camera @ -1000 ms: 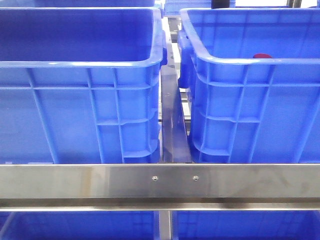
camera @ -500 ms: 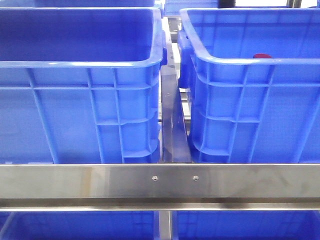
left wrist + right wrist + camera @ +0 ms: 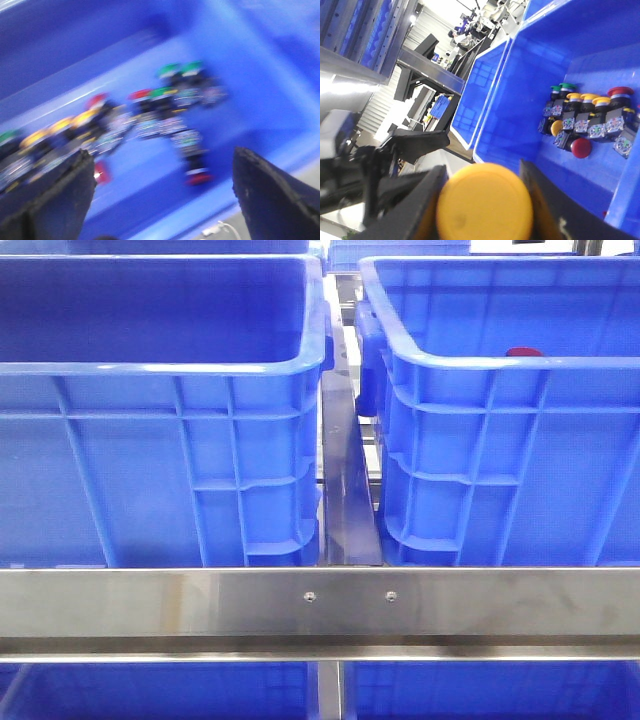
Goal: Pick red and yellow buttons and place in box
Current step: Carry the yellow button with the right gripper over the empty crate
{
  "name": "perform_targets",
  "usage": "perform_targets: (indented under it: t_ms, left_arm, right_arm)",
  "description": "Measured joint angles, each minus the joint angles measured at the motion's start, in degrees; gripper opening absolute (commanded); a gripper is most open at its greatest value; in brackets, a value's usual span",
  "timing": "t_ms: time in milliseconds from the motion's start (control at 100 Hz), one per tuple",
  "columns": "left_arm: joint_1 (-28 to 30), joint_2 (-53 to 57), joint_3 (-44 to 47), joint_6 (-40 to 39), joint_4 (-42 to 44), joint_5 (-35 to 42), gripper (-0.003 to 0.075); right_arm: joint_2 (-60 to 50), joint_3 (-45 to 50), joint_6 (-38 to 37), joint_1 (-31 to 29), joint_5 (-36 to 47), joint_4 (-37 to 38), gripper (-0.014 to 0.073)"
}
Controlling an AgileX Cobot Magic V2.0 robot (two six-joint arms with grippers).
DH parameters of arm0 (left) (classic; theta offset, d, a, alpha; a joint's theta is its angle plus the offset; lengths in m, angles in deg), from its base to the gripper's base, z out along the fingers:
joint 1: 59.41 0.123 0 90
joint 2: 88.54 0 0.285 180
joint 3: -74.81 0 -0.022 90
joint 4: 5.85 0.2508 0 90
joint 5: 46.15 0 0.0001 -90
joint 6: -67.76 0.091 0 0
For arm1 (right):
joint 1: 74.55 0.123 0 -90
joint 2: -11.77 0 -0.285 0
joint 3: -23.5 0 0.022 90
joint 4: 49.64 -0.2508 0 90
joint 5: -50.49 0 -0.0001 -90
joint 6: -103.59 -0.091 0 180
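Note:
My right gripper (image 3: 481, 197) is shut on a yellow dome-topped button (image 3: 487, 210), held above a blue crate (image 3: 520, 105). In that crate lies a pile of push buttons (image 3: 590, 122) with a loose red button (image 3: 581, 147) beside it. My left gripper (image 3: 160, 200) is open and empty over a blurred crate floor with several buttons and a red one (image 3: 199, 177) between its fingers. In the front view the box with panelled inner walls (image 3: 470, 362) stands at the right. A red piece (image 3: 524, 352) peeks over its near rim. Neither gripper shows in the front view.
A second blue crate with smooth dark inner walls (image 3: 160, 368) stands at the left in the front view. A steel rail (image 3: 320, 605) runs across in front of both crates. A narrow gap with a metal strip (image 3: 345, 480) separates them.
A dark arm part at the top edge of the front view, above the right crate, has moved right and up, almost out of view. The crates have not moved.

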Motion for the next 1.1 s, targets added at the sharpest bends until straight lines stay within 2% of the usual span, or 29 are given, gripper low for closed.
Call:
perform_targets:
  t_ms: [220, 360, 590, 680, 780, 850, 1040, 1100]
  left_arm:
    - [14.33, 5.57, 6.10, -0.08, -0.65, 3.18, 0.0537]
    - [20.82, 11.47, 11.29, -0.08, -2.40, 5.68, 0.0537]
    - [23.29, 23.40, 19.08, -0.14, -3.55, 7.02, 0.0531]
    - [23.41, 27.59, 21.37, -0.14, -3.64, 7.15, 0.0501]
    - [23.41, 31.50, 23.18, -0.14, -3.64, 7.27, 0.0420]
    - [23.41, 33.76, 24.04, -0.14, -3.64, 7.38, 0.0328]
    - [23.41, 36.71, 24.39, -0.14, -3.69, 7.59, 0.0008]
    - [23.41, 36.91, 24.39, -0.14, -3.69, 7.69, -0.0018]
  right_arm:
    - [-0.09, 0.00, 0.00, -1.15, -0.67, 0.03, 0.0151]
    - [-0.21, 0.00, 0.22, -1.45, -0.67, 0.13, 0.0151]
    - [-0.21, 0.00, 0.79, -2.61, 0.06, 0.13, 0.0151]
    - [-0.21, 0.00, 1.23, -4.09, 0.20, 0.13, 0.0151]
    - [-0.21, 0.00, 1.47, -6.21, 0.34, 0.13, 0.0151]
    - [-0.21, 0.00, 1.91, -8.06, 0.34, 0.13, 0.0151]
    - [-0.21, -1.12, 4.94, -14.28, 1.42, 0.24, 0.0151]
    - [-0.21, -1.90, 6.37, -16.16, 2.77, 0.24, 0.0151]
